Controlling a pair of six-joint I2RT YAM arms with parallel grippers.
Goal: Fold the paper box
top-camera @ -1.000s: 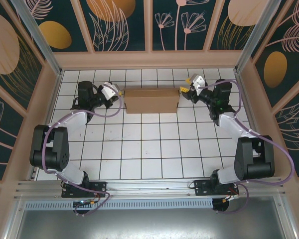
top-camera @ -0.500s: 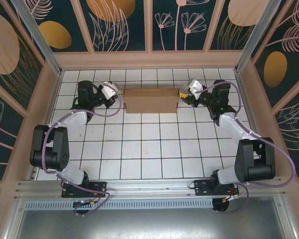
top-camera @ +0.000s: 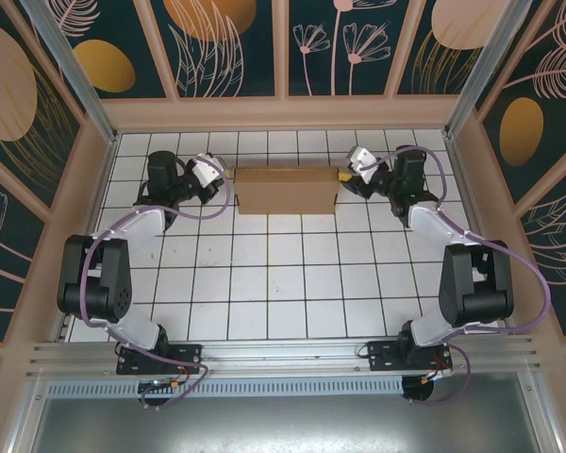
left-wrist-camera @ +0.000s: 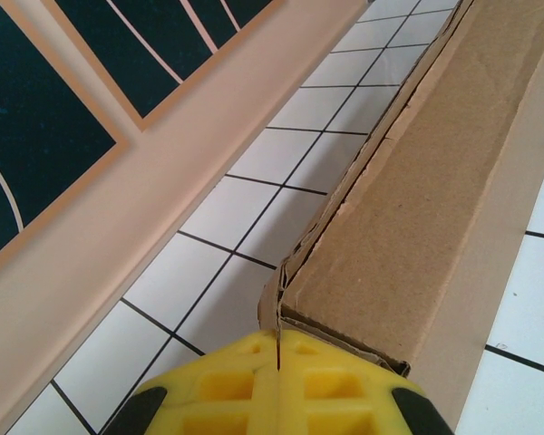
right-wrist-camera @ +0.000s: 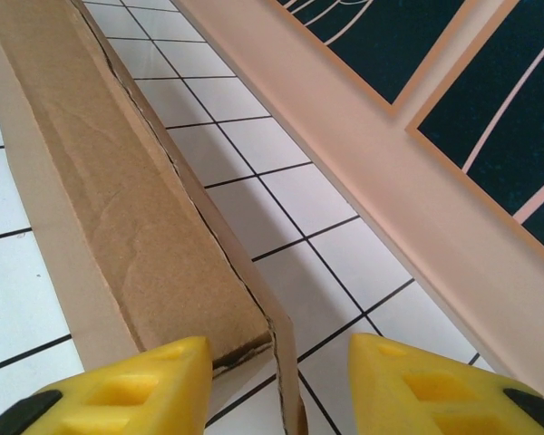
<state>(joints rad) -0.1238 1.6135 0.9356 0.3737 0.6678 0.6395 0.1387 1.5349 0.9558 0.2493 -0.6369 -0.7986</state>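
Top external: plain brown paper box (top-camera: 286, 192) between left gripper (top-camera: 227, 177), right gripper (top-camera: 343, 176).

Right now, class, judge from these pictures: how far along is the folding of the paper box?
Done: the paper box looks formed into a shallow closed rectangle. In hand: the left tool is shut at its left-end corner; the right tool is open, straddling the rear seam at the right end. Left: that seam gapes at both ends and needs tucking.

Paper box (top-camera: 287, 191) brown; table (top-camera: 283, 283) white, black grid; fingers (right-wrist-camera: 118, 381) yellow (black behind the tips); walls (top-camera: 255, 57) dark teal, peach leaves.
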